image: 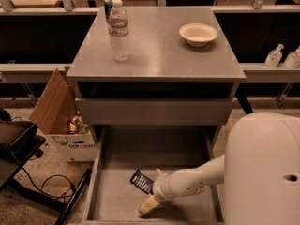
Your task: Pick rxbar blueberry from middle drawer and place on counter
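The rxbar blueberry (142, 182), a small dark bar with pale print, lies flat on the bottom of the open middle drawer (112, 198), left of centre. My gripper (150, 201) reaches into the drawer from the right on a white arm. It sits right beside the bar, at its right and front side, low over the drawer bottom. Whether it touches the bar is unclear. The counter (159, 55) is the grey top of the cabinet above.
On the counter stand a water bottle (119, 29), a can (108, 6) behind it and a cream bowl (198, 33). A closed drawer front (154, 110) overhangs the open drawer. A cardboard box (61, 116) and a black cart (14, 144) are at the left.
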Robot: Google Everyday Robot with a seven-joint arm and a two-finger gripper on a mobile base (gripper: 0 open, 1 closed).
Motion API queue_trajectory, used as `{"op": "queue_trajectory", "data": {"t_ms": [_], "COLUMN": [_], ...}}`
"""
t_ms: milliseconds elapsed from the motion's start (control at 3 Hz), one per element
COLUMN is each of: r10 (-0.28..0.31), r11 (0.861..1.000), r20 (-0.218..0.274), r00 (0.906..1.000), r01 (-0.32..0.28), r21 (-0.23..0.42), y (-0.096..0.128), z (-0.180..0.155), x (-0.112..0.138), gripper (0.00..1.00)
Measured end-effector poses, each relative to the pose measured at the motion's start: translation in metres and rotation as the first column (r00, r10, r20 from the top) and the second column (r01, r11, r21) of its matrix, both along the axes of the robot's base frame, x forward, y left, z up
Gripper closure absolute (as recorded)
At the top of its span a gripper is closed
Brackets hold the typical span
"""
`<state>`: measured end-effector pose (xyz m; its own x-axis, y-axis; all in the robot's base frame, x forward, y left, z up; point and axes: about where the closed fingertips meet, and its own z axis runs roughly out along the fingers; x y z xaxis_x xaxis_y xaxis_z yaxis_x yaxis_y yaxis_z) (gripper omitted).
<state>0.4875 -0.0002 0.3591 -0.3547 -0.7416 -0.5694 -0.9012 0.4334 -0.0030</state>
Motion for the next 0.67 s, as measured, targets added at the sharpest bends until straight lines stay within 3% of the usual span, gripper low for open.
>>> {"op": "queue_trajectory", "data": {"t_ms": [667], "r10": [0.000], "r11": [1.000], "r20": [-0.033], "r00": [0.9995], "r01": [0.001], "r21": [0.017], "y": [0.022], "z": [-0.017], "x": [0.003], "gripper": [0.41]}}
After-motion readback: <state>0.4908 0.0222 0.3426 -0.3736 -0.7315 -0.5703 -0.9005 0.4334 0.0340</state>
